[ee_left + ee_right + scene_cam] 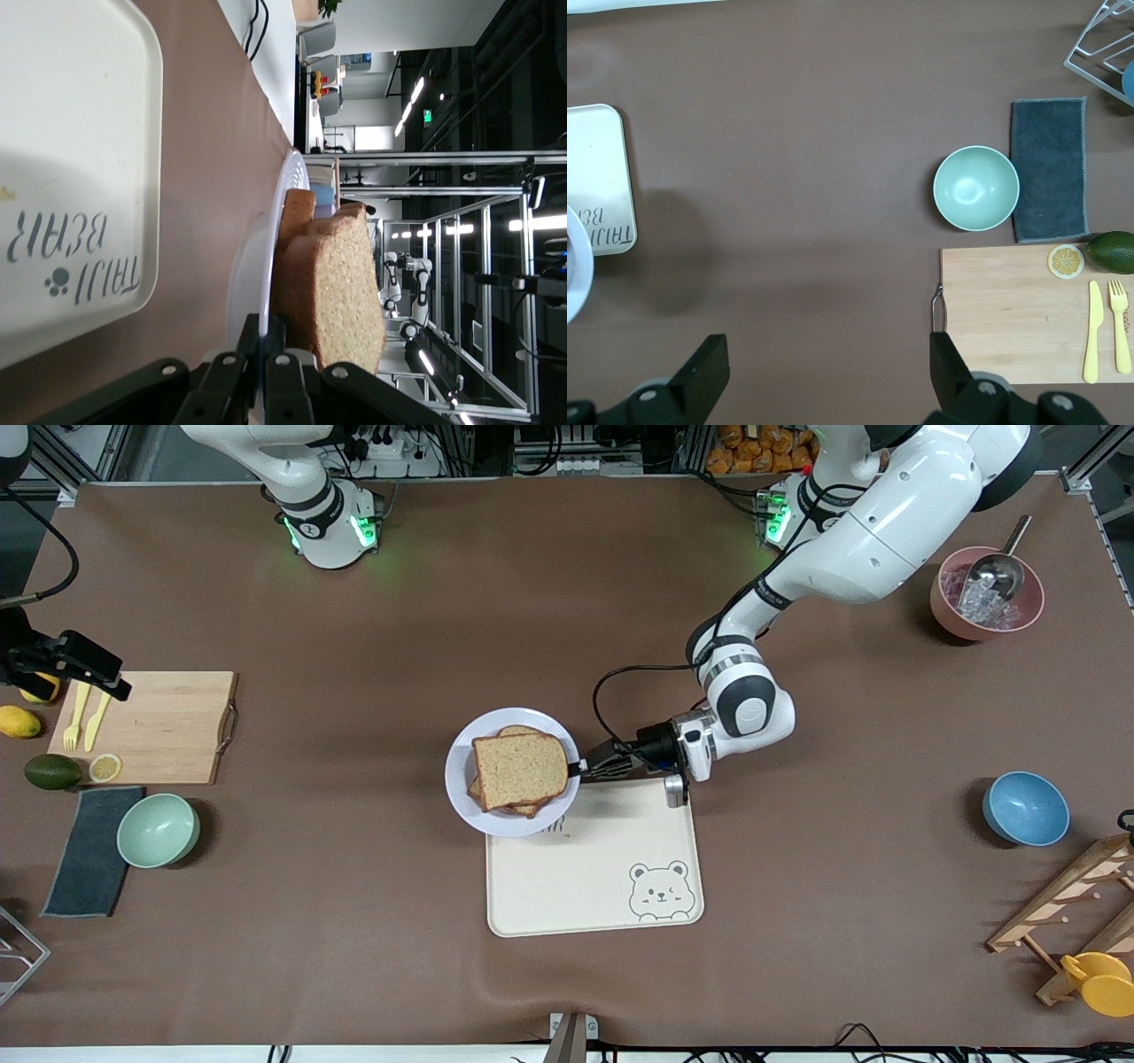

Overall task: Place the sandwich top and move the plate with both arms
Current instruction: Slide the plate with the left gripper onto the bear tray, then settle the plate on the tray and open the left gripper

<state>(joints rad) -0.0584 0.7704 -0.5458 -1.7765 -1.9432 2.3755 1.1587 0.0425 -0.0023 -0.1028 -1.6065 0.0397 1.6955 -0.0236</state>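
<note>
The pale round plate (461, 779) carries a stacked sandwich, and the plain brown sandwich top (520, 769) lies uppermost on it. The plate overlaps a corner of the cream bear tray (592, 877). My left gripper (580, 767) is shut on the plate's rim at the side toward the left arm's end. In the left wrist view its fingers (273, 332) pinch the rim of the plate (283, 204), with the sandwich top (345, 292) just past them. My right gripper (89, 669) waits open and high over the cutting board; its jaws (828, 363) hold nothing.
A wooden cutting board (164, 726) with a yellow fork, knife and lemon slice lies at the right arm's end, beside an avocado (51, 771), a green bowl (158, 830) and a grey cloth (89, 864). A blue bowl (1025, 808), a pink bowl with a scoop (985, 593) and a wooden rack (1076, 908) stand at the left arm's end.
</note>
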